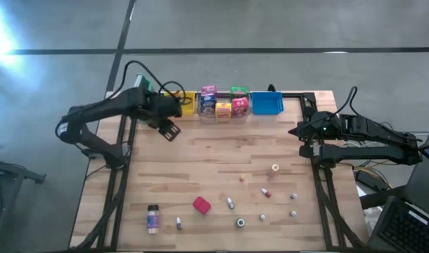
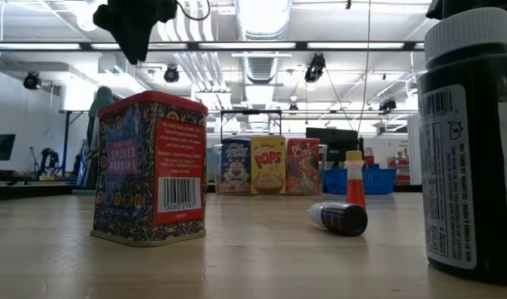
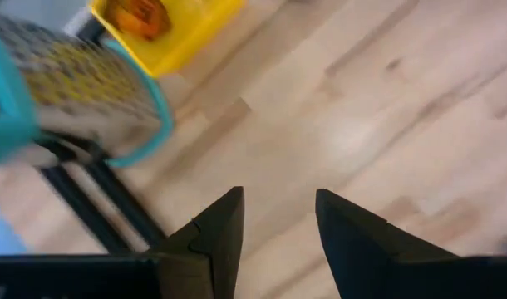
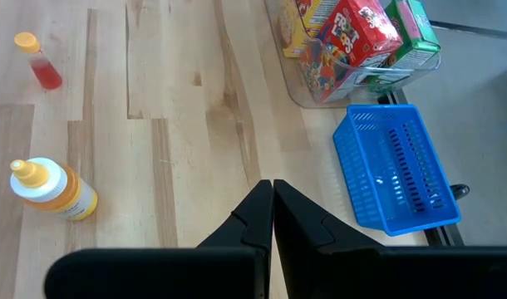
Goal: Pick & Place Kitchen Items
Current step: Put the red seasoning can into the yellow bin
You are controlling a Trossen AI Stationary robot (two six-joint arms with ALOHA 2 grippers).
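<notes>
My left gripper (image 1: pixel 169 131) hovers over bare wood planks of the table (image 1: pixel 214 151) near the yellow bin (image 1: pixel 188 103), fingers apart and empty. My right gripper (image 1: pixel 299 131) waits at the table's right edge near the blue basket (image 1: pixel 266 103), fingers pressed together. Cereal boxes (image 1: pixel 223 102) stand in the clear bin at the back edge. The red tin (image 1: pixel 201 205), a jar (image 1: pixel 153 218) and small bottles (image 1: pixel 231 203) lie scattered toward the front. Beyond the table, bright ceiling lights (image 2: pixel 262 17) run across an open workshop.

Dark jar (image 2: pixel 474 137) cut by low view edge — blue bin (image 2: pixel 361 179) half hidden behind red bottle (image 2: pixel 354 184).
</notes>
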